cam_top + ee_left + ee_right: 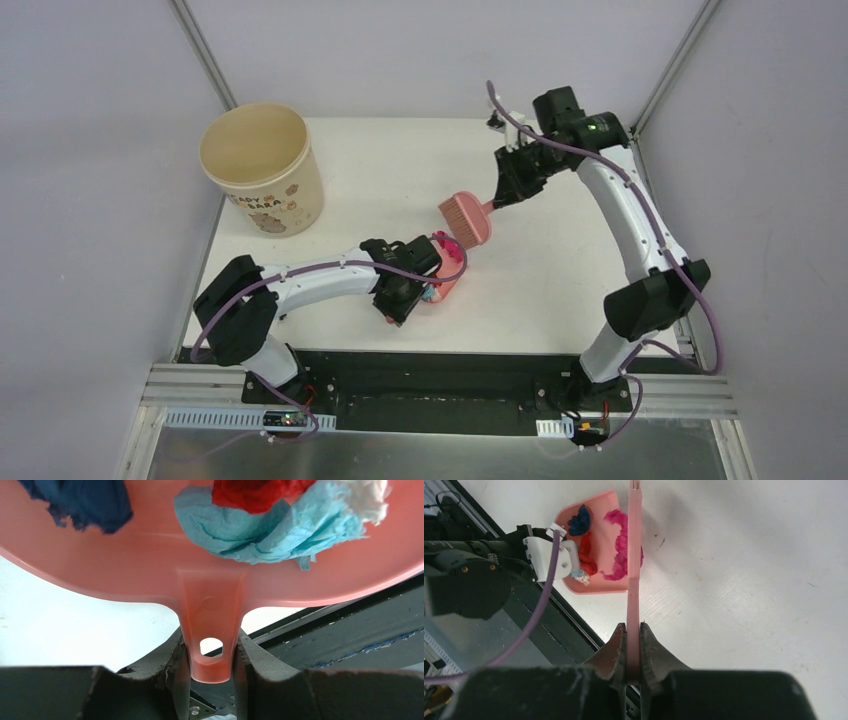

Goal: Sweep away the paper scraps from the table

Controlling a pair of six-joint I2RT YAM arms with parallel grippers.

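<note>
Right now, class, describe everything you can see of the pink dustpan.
The dustpan is smooth pink plastic, a shallow scoop with a raised rim and a short handle with a hanging hole. The left gripper's fingers clamp that handle. It holds blue, red, teal, white and magenta paper scraps near the table's front edge.

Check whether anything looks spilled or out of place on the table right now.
Mostly fine: the paper scraps lie inside the pink dustpan. Only the magenta scrap sits at its open lip and seems to poke past it, partly hidden by the handle of the hand brush.
</note>
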